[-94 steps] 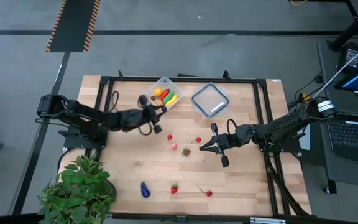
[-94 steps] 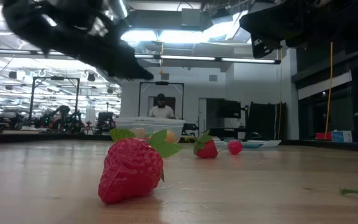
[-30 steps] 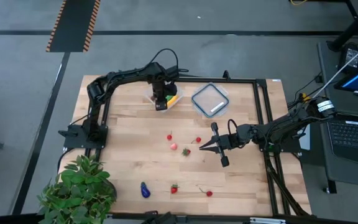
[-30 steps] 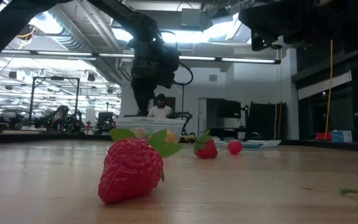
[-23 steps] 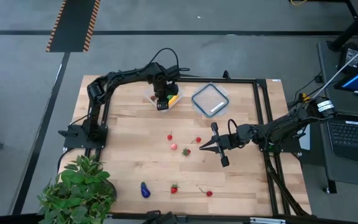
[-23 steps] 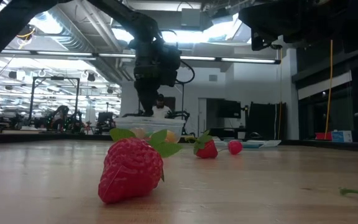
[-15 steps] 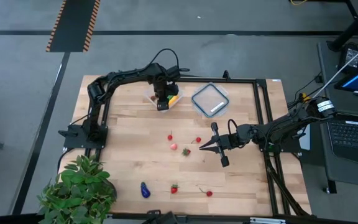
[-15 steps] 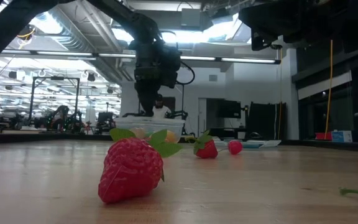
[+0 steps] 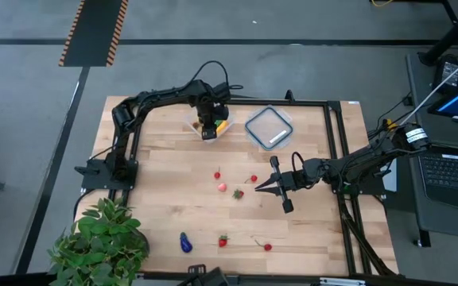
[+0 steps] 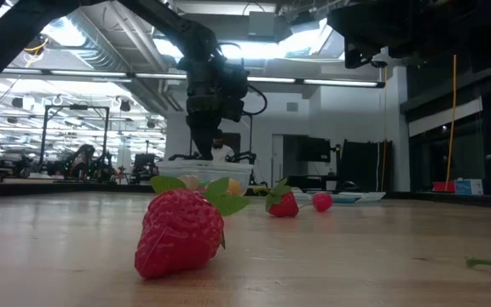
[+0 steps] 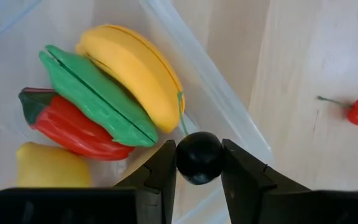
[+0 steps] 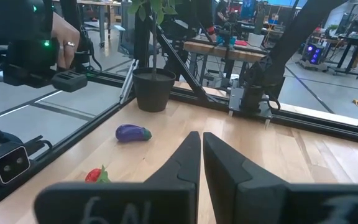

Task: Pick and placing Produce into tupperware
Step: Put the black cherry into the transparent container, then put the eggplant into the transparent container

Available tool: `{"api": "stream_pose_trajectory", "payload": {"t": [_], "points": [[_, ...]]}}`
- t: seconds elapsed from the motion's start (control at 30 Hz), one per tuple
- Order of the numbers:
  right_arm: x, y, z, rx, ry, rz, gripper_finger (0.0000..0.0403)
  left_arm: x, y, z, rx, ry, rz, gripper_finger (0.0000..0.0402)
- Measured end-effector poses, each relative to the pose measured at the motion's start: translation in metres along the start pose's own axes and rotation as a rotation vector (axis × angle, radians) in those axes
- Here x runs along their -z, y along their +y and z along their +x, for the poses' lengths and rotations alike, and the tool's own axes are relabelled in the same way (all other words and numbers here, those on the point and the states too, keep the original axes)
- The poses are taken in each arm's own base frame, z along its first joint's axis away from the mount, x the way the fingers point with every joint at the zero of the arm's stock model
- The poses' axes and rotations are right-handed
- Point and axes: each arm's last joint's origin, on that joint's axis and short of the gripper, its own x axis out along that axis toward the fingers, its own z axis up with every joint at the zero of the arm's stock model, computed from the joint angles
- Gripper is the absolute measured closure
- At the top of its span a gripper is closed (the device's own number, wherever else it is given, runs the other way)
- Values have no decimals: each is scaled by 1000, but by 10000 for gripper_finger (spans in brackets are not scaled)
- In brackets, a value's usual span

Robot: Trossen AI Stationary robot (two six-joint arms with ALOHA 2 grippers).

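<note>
Dark left gripper (image 11: 199,163) fingers (image 11: 164,168) pinch a black ball (image 11: 199,157) over the tupperware (image 11: 229,121).

A small dark round fruit (image 11: 199,157) hung over the clear square plastic tub (image 9: 210,125), which held a yellow banana (image 11: 132,71), green pod (image 11: 95,93), red pepper (image 11: 73,127).

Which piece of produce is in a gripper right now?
The small dark round fruit, clamped in the left gripper over the tub's edge. The banana, green piece and red pepper already lie inside it.
</note>
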Motion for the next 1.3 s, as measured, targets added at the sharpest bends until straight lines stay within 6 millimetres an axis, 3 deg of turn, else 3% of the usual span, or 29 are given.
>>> {"api": "stream_pose_trajectory", "payload": {"t": [0.93, 1.13, 1.3], "points": [[0, 0, 0, 0, -1, 0, 380, 11, 3, 20, 4, 33, -33, 308], [0, 0, 0, 0, 0, 0, 380, 9, -1, 20, 1, 34, -49, 221], [0, 0, 0, 0, 1, 0, 380, 9, -2, 21, -20, 40, -78, 196]]}}
